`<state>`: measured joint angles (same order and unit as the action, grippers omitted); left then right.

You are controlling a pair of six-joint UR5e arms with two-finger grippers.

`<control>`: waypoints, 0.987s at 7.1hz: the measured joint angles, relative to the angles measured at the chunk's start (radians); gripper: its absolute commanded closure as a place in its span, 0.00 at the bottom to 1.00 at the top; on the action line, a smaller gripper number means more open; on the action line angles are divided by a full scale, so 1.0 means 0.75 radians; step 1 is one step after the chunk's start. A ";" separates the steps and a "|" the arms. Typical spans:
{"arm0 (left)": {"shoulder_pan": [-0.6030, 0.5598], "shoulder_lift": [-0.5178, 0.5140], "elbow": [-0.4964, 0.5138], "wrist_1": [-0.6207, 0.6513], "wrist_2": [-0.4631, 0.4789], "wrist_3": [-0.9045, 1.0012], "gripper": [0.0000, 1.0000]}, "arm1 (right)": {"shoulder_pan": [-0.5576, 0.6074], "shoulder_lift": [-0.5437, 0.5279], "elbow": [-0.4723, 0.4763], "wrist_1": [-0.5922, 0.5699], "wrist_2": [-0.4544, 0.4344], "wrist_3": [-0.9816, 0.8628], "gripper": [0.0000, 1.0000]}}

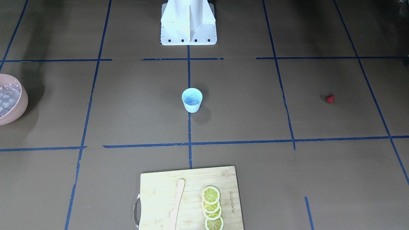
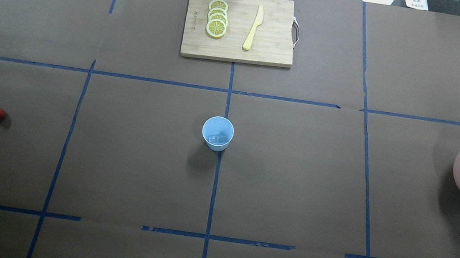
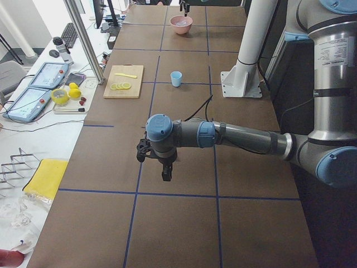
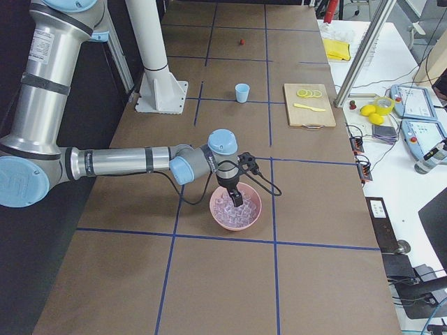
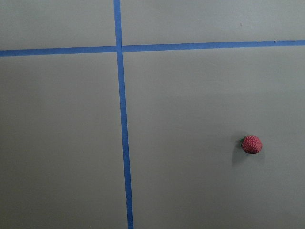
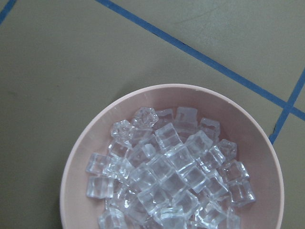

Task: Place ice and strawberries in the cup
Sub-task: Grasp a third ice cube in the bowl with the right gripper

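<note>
I'm seeing the cup (image 2: 217, 132) standing at the middle of the table (image 2: 295, 178), with a few ice cubes (image 2: 215, 138) lying inside it. My right gripper (image 4: 236, 197) is hanging over the pink bowl (image 6: 95, 138) heaped with more cubes. My left gripper (image 3: 166, 174) is hovering near the strawberry (image 5: 251, 144), which is lying on the table. My right gripper's fingers are standing apart, but I'm unable to tell how far, and I'm unable to tell how far the left gripper's fingers are standing apart.
</note>
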<state>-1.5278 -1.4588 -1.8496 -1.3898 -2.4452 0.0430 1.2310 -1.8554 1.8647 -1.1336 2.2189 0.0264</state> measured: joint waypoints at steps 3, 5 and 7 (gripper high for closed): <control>0.000 0.002 0.000 0.000 0.000 0.000 0.00 | -0.013 0.008 -0.079 0.088 -0.015 -0.001 0.07; 0.000 0.002 0.001 0.000 0.000 0.000 0.00 | -0.062 0.014 -0.088 0.088 -0.036 0.005 0.12; 0.000 0.002 0.000 0.000 0.000 0.000 0.00 | -0.091 0.015 -0.113 0.088 -0.055 0.006 0.19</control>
<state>-1.5279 -1.4573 -1.8494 -1.3898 -2.4452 0.0430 1.1626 -1.8441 1.7799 -1.0676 2.1775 0.0309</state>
